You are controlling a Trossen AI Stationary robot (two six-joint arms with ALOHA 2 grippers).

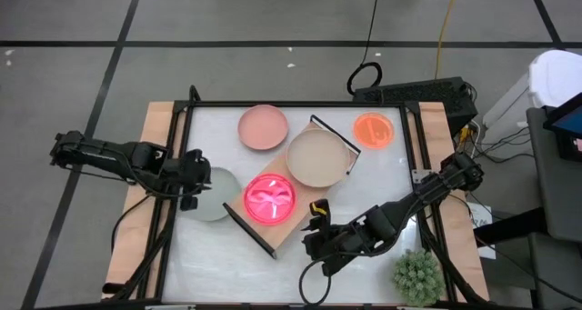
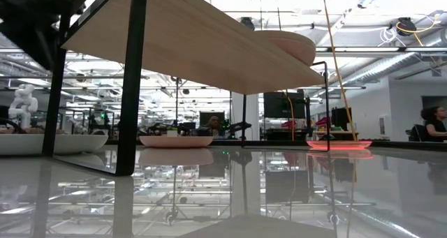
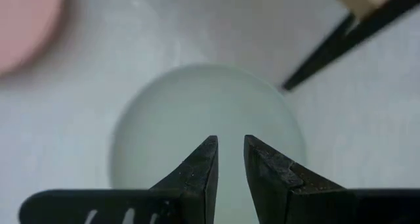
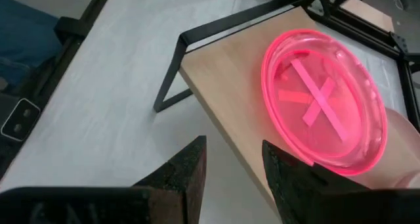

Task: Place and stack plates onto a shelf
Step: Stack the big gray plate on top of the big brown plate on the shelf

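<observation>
Pale grey fills the space under my left pincer [image 3: 230, 159]: its two dark fingers stand a narrow slit apart, clamping nothing, poised over the near rim of the grey plate [image 3: 203, 119] on the white tabletop [image 1: 364, 183]. In the high view that pincer [image 1: 188, 190] sits at centre left, at the plate's [image 1: 214, 194] left edge.

My right pincer [image 4: 233, 161] has its fingers parted wider, also empty, hovering just off the shelf's [image 4: 230, 86] near corner. In the high view it [image 1: 316, 233] lies at lower centre, just right of the shelf's lower end.

The wooden shelf [image 1: 296, 178] runs diagonally across the middle of the high view, its black frame ends at lower left and upper right. On it the neon pink plate [image 1: 270, 199] rests at the lower end, the beige plate [image 1: 318, 157] at the upper end. The dusty pink plate [image 1: 263, 127] lies on the table at upper centre, the orange plate [image 1: 373, 129] at upper right. A spiky green plant [image 1: 417, 275] stands at lower right.
</observation>
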